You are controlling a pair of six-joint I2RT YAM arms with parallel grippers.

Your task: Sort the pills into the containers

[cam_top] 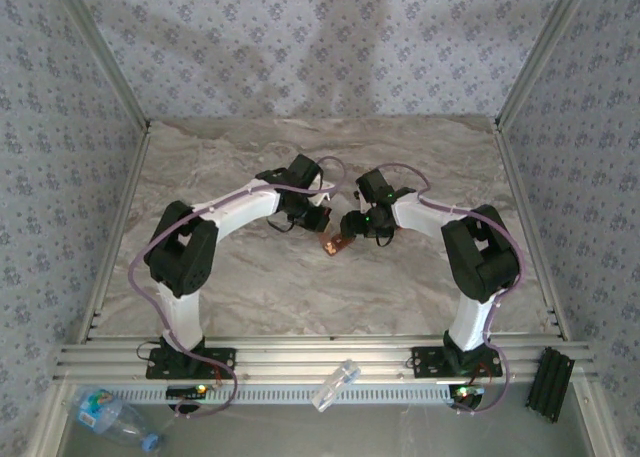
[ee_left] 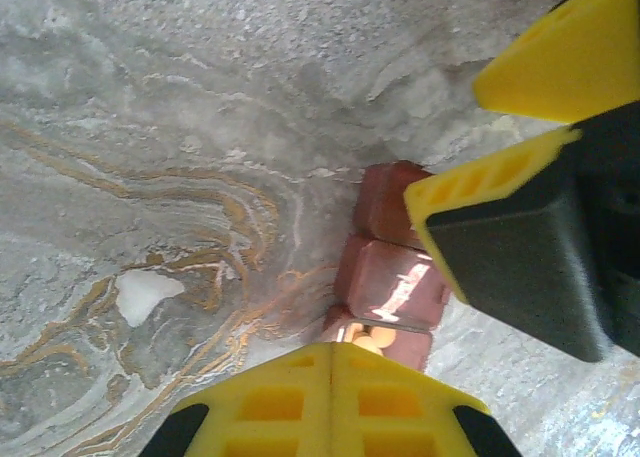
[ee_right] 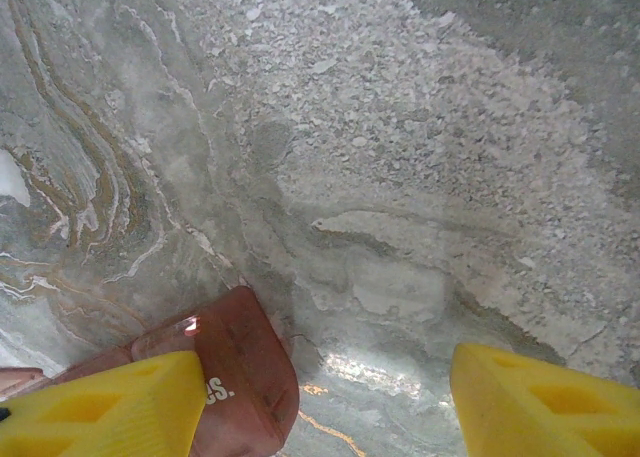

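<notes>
The left arm (cam_top: 185,257) and the right arm (cam_top: 480,262) rise from their bases at the near edge. Each folds at the elbow and leans inward, so the two wrists almost meet over the middle of the desk (cam_top: 420,167).

The left claw (ee_left: 332,349) is closed, its two yellow tips pressed together along a thin seam. The container (ee_left: 390,272) lies just beyond those tips, with its near end slipping under them; whether they touch it cannot be told. The right claw (ee_right: 325,367) stands wide. One of its fingers (ee_right: 100,407) lies over an end of the container, and the other is well apart above bare desk.

The container is translucent reddish-brown plastic, a short row of boxy compartments with rounded corners. It is glossy where the light catches it, and one lid carries small white lettering. The claw fingers are yellow moulded plastic with hollow square cells and black backing.

The desk is grey, marble-patterned stone veined in tan. Beyond the claws stand walls (cam_top: 330,47) papered in a pale blue flowered print.
</notes>
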